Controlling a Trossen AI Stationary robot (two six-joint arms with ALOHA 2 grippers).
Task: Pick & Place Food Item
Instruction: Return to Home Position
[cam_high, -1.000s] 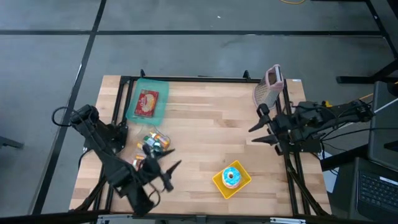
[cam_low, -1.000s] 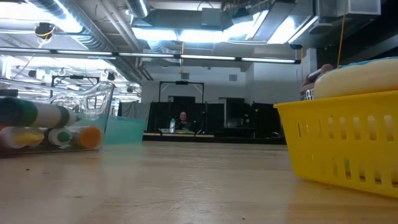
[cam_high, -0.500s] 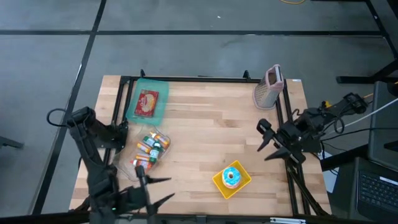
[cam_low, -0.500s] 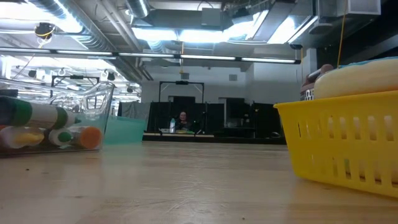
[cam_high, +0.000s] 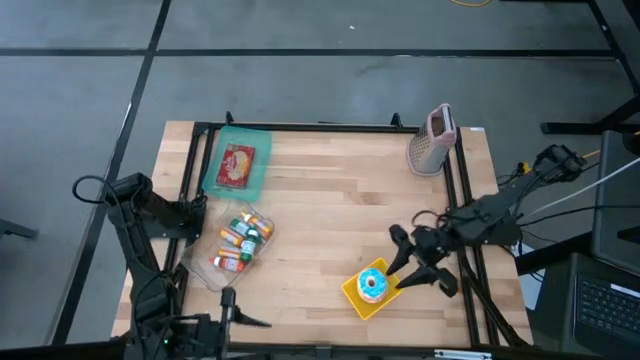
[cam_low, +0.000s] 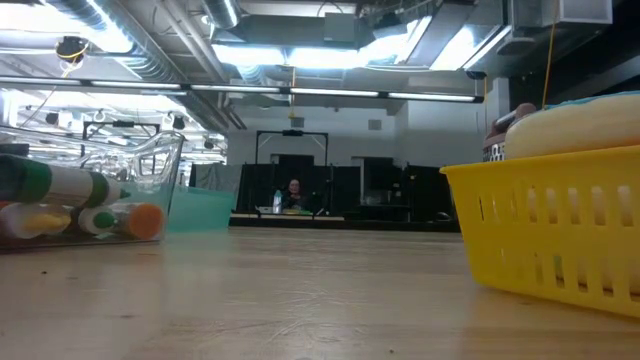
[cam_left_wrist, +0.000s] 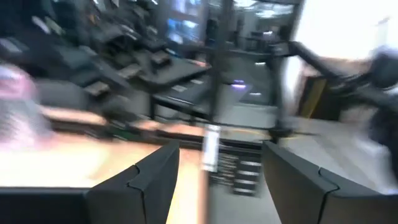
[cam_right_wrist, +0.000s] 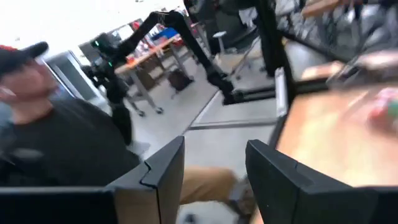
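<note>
A blue-frosted donut (cam_high: 372, 286) lies in a yellow basket (cam_high: 352, 293) near the table's front right; the low view shows the basket (cam_low: 550, 230) and donut (cam_low: 575, 125) up close. A red packet (cam_high: 236, 165) lies in a teal tray (cam_high: 256, 181) at the far left. My right gripper (cam_high: 405, 262) hangs open just right of the basket, with nothing between its fingers (cam_right_wrist: 168, 174). My left gripper (cam_high: 240, 318) is open at the table's near edge, left of centre, holding nothing (cam_left_wrist: 217, 186).
A clear tub of small bottles (cam_high: 235, 246) lies left of centre and shows in the low view (cam_low: 80, 200). A pink-and-white grater-like thing (cam_high: 432, 140) stands at the far right corner. A black frame (cam_high: 300, 127) rims the table. A person (cam_right_wrist: 56, 137) is beyond the table.
My left gripper has drawn back from beside the clear tub toward the table's near edge and has turned. My right gripper has swung from the right edge toward the near edge and the table's left, ending beside the yellow basket. The objects have not moved.
</note>
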